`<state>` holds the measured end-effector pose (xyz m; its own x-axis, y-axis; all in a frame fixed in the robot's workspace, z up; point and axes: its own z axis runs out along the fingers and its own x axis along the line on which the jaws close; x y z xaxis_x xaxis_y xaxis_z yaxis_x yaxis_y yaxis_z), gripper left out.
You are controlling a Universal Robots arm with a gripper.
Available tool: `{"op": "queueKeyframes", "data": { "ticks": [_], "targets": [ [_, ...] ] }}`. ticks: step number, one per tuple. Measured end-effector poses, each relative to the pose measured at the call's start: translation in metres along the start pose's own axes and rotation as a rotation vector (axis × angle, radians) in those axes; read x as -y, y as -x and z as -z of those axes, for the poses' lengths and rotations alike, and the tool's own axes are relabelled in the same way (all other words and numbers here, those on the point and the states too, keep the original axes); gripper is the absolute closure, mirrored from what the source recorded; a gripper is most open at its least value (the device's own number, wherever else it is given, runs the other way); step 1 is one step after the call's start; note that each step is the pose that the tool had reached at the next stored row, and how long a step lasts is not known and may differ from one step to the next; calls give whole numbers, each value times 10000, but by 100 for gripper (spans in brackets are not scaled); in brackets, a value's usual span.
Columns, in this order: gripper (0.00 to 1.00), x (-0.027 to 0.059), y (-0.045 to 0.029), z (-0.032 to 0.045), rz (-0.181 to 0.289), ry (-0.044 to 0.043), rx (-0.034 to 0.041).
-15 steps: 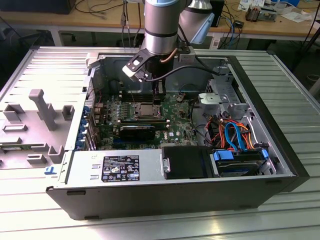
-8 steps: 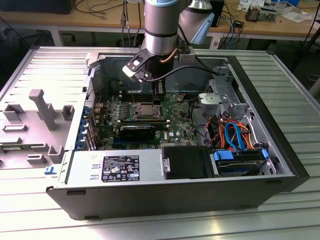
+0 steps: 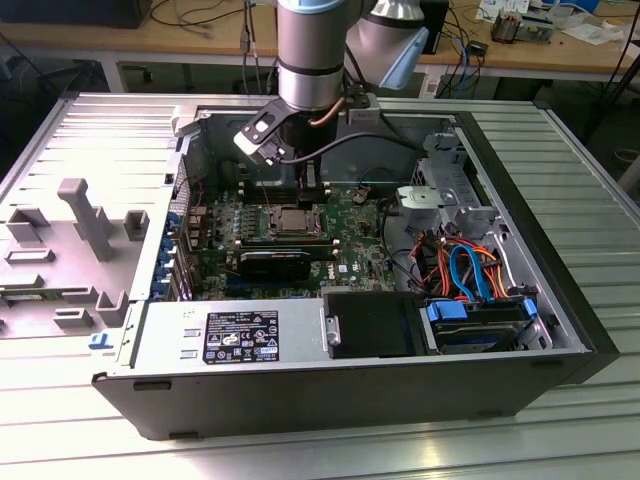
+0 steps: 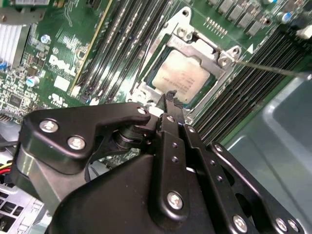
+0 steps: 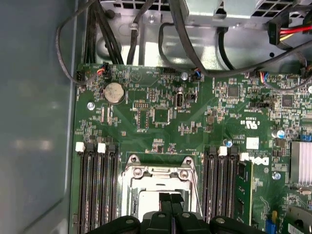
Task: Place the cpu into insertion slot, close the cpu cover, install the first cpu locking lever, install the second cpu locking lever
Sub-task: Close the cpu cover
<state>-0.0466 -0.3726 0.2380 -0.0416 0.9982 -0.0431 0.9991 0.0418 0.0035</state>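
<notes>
The cpu lies flat in the insertion slot on the green motherboard, its dull metal top showing through the window of the cpu cover. The silver cover frame lies down over the chip. A thin locking lever sticks out sideways from the socket's corner, off its catch. A second thin wire lever runs along the opposite side. My gripper hovers just over the socket's edge with its black fingers together and nothing visible between them. In the first wrist view the gripper covers part of the slot.
Black memory slots flank the socket on both sides. The grey case wall stands close by. A power supply, a blue-bracketed drive and loose cables fill the case front. Grey fixture blocks stand at the exterior view's left.
</notes>
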Motion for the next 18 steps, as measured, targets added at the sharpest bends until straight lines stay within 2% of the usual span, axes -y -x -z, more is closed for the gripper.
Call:
{"op": "queueKeyframes", "data": {
  "ticks": [1,5,18],
  "targets": [
    [89,56,-3,-5,10,2,-5],
    [89,119,-6,-13,17,2,-5],
    [89,125,-7,-21,17,1,-4]
  ]
}}
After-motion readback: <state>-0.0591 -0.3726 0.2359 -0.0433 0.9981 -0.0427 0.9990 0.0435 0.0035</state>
